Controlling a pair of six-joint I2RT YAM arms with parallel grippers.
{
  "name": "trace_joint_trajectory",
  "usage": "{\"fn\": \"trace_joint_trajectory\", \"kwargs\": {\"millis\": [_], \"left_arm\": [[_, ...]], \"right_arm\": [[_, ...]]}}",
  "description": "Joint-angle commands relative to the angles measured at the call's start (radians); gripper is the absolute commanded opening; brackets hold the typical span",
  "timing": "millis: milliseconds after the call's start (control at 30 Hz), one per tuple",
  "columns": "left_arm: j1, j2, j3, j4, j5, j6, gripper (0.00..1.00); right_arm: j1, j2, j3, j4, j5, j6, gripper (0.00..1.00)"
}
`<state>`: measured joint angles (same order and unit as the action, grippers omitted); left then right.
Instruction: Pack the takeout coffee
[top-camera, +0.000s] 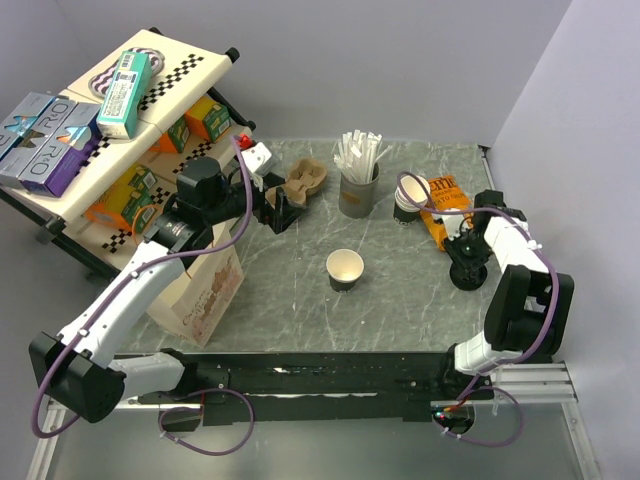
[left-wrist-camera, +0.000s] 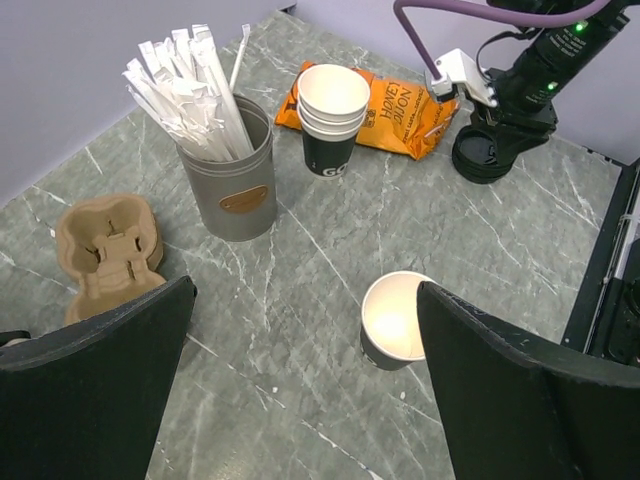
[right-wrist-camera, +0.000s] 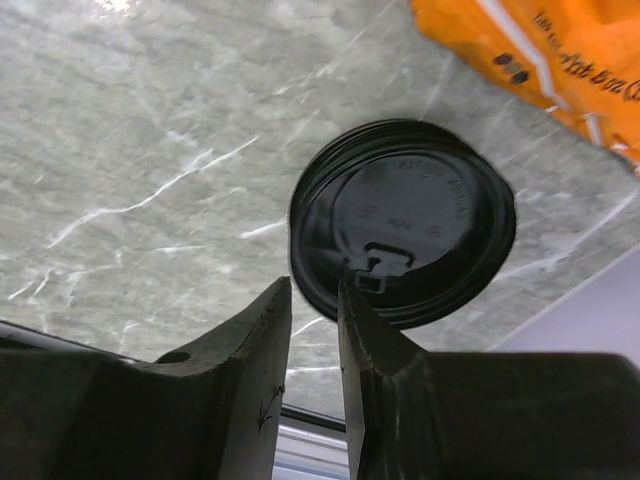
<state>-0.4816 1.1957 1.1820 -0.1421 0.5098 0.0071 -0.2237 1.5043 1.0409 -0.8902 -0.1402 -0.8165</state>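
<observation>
The right gripper (right-wrist-camera: 315, 290) is nearly closed, with the rim of the flat round black plastic lid (right-wrist-camera: 410, 215) below its jaw tips. I cannot tell if it pinches. The thin rim could slip. The left gripper (left-wrist-camera: 305, 295) is wide open and empty.

My left arm (top-camera: 130, 288) and right arm (top-camera: 515, 245): white link shells, black joints and bases. A purple cable (left-wrist-camera: 410, 35) is routed along each. Fingers (left-wrist-camera: 500, 380) are matte black and wedge-shaped; a green light (left-wrist-camera: 577, 27) shows on the right wrist.

Grey marble-look table (top-camera: 280, 300) meets plain, perhaps lilac, walls (top-camera: 400, 60).
</observation>
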Motion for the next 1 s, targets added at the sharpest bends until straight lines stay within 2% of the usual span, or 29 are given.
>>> {"fn": "trace_joint_trajectory", "kwargs": {"millis": [0, 300, 600, 967], "left_arm": [[-0.005, 0.002, 0.021, 0.030, 0.001, 0.013, 0.99], [-0.005, 0.007, 0.016, 0.033, -0.001, 0.014, 0.99], [-0.005, 0.013, 0.019, 0.033, -0.010, 0.019, 0.99], [-0.005, 0.016, 0.021, 0.029, -0.011, 0.024, 0.99]], "right_arm": [[-0.012, 0.028, 0.060, -0.003, -0.004, -0.042, 0.32], [-0.020, 0.011, 0.082, -0.092, -0.131, -0.088, 0.33], [-0.022, 0.028, 0.041, -0.041, -0.059, -0.130, 0.32], [-0.026, 0.053, 0.070, -0.107, -0.107, -0.167, 0.31]]}}
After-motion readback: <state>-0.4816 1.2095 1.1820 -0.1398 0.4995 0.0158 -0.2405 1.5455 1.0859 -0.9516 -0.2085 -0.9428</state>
